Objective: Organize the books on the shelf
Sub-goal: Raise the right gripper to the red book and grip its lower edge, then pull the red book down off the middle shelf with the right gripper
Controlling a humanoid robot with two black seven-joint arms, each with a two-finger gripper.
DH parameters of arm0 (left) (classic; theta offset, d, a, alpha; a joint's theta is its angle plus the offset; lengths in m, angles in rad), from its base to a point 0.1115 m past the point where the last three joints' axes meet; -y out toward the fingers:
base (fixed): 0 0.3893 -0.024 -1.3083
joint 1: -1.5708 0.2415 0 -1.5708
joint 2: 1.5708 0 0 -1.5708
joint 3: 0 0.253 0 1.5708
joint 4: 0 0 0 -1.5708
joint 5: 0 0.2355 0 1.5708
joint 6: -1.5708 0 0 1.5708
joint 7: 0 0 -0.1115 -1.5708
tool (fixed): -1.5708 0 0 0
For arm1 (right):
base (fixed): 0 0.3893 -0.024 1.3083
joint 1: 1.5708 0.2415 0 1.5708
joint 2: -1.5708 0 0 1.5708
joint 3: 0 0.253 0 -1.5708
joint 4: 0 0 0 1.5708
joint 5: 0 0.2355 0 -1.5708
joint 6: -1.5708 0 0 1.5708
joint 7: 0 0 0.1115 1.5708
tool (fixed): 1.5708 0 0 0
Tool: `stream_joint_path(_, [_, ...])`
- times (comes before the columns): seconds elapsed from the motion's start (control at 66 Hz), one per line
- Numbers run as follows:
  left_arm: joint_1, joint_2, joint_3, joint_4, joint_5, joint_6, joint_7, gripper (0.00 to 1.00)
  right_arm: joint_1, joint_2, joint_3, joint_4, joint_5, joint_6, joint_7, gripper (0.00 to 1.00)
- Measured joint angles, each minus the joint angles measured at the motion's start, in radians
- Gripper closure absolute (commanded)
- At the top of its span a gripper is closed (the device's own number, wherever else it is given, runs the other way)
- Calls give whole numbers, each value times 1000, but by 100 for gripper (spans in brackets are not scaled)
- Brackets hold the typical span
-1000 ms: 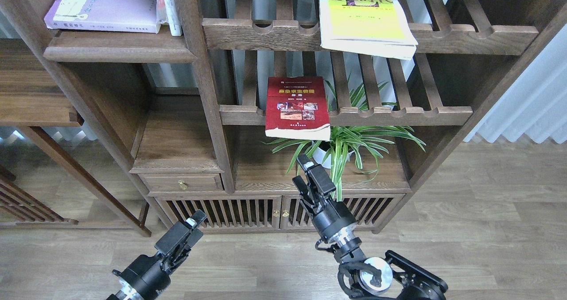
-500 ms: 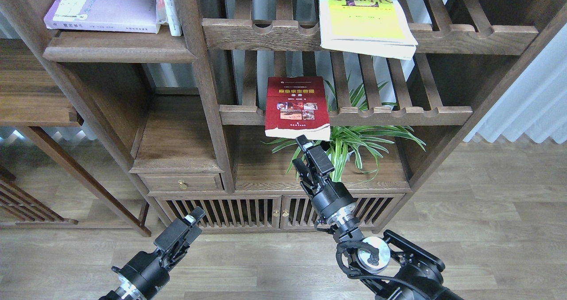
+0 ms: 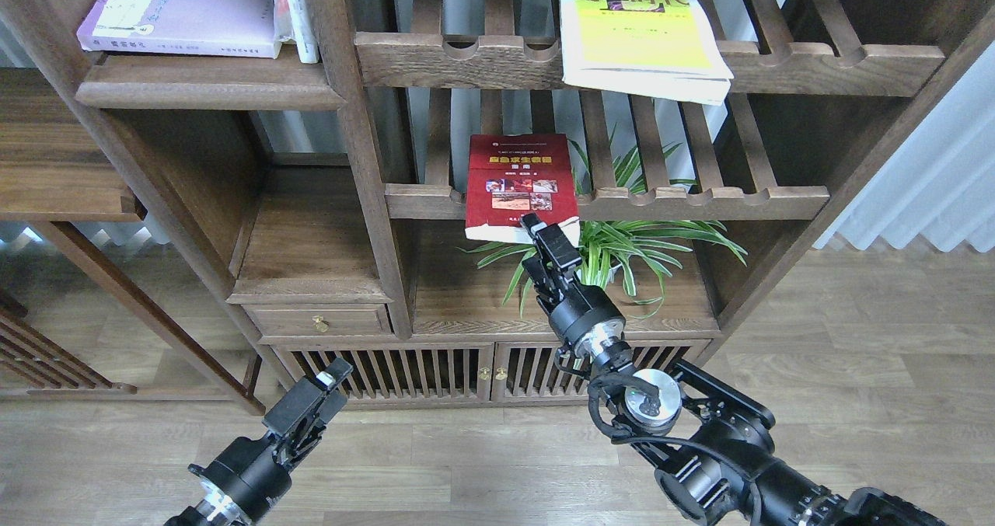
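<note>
A red book (image 3: 517,180) lies flat on the lower slatted rack, its front edge hanging over the rail. My right gripper (image 3: 538,235) reaches up to that overhanging edge. Its upper finger overlaps the book's lower edge and the jaws look open. A yellow-green book (image 3: 637,33) lies on the upper slatted rack, also overhanging. A pale lavender book (image 3: 183,9) lies flat on the solid dark-brown shelf (image 3: 210,83) at the top left. My left gripper (image 3: 330,377) hangs low in front of the cabinet, far from any book. Its fingers cannot be told apart.
White-spined upright books (image 3: 295,9) stand beside the lavender book. A potted spider plant (image 3: 630,242) sits just under the red book, right beside my right gripper. The bookcase has upright posts (image 3: 365,161), a small drawer (image 3: 315,320) and slatted cabinet doors (image 3: 459,370).
My right gripper has moved forward from in front of the plant to the red book's front edge. My left gripper has hardly moved. The books have not moved.
</note>
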Motion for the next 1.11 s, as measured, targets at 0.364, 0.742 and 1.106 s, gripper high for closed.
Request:
stream_joint_path(0.364, [-2,0,0,0,0,0,0,0,33,0,3,-24,43,-7,-3,4])
stream_joint_path(0.742, [-2,0,-3,-1,0,0,0,0,78,0,4,-35,76,-81,-2,24])
stream_joint_path(1.106, [-2,0,-26,-2,0,0,0,0,82,0,-9,-46,102,-50,-20,92])
